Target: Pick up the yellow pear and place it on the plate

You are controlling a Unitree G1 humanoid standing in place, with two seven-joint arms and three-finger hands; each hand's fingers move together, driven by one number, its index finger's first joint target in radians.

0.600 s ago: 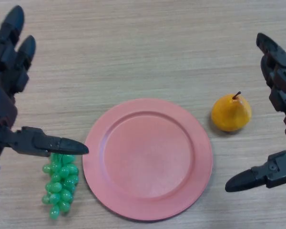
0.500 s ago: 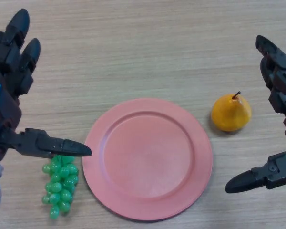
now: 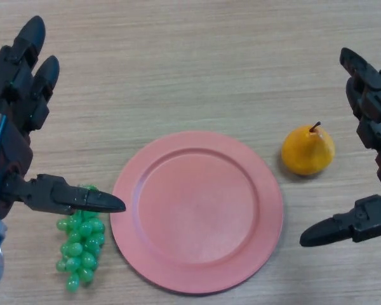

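Yellow pear (image 3: 307, 150): right of centre in the frame, resting on the wooden table (image 3: 178, 63), stem tipped toward the upper right. It lies just beside the plate's right rim, not touching it; nothing holds it.

Plate (image 3: 197, 279): pink, round, at lower centre, with nothing on it. It is the pear's destination, and its nearness makes for a short carry.

Right hand (image 3: 373, 121): at the right edge, fingers straight and spread above, thumb extended below at lower right. The pear sits left of the gap between fingers and thumb, apart from both. Judged a pre-grasp stance, opened wide to take the fruit's round body.

Left hand (image 3: 13, 121): at the left edge, fingers straight, thumb pointing toward the plate's left rim. It holds nothing and appears idle.

Green grapes (image 3: 81, 244): lower left, partly beneath the left thumb, just beside the plate. No part in the task.
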